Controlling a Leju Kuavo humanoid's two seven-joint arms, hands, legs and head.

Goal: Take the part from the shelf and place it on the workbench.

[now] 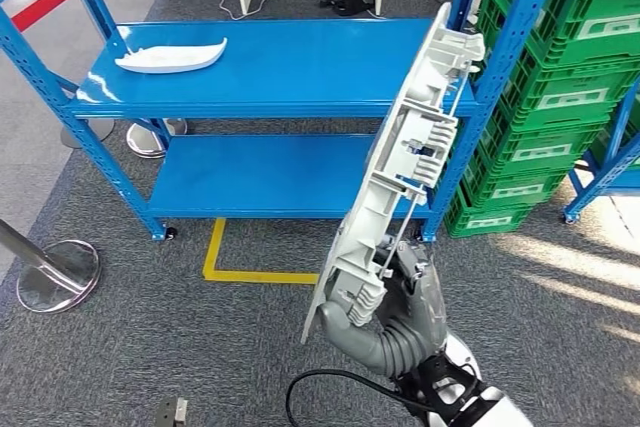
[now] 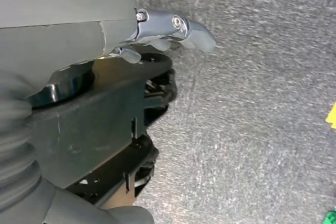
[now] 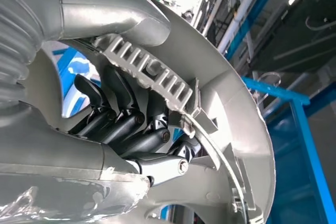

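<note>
Right robot hand (image 1: 404, 312) grips the part (image 1: 404, 157) (tilted upright); left robot hand (image 2: 174, 30) spread.

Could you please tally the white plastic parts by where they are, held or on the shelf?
Held in the right hand: 1, the long ribbed part
Lying on the top shelf: 1, the curved part
Total: 2

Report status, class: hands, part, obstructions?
Right hand grips the long white part, tilted, off the shelf. Left hand holds nothing, hangs over carpet. Second white part on top shelf. Workbench unseen.
</note>
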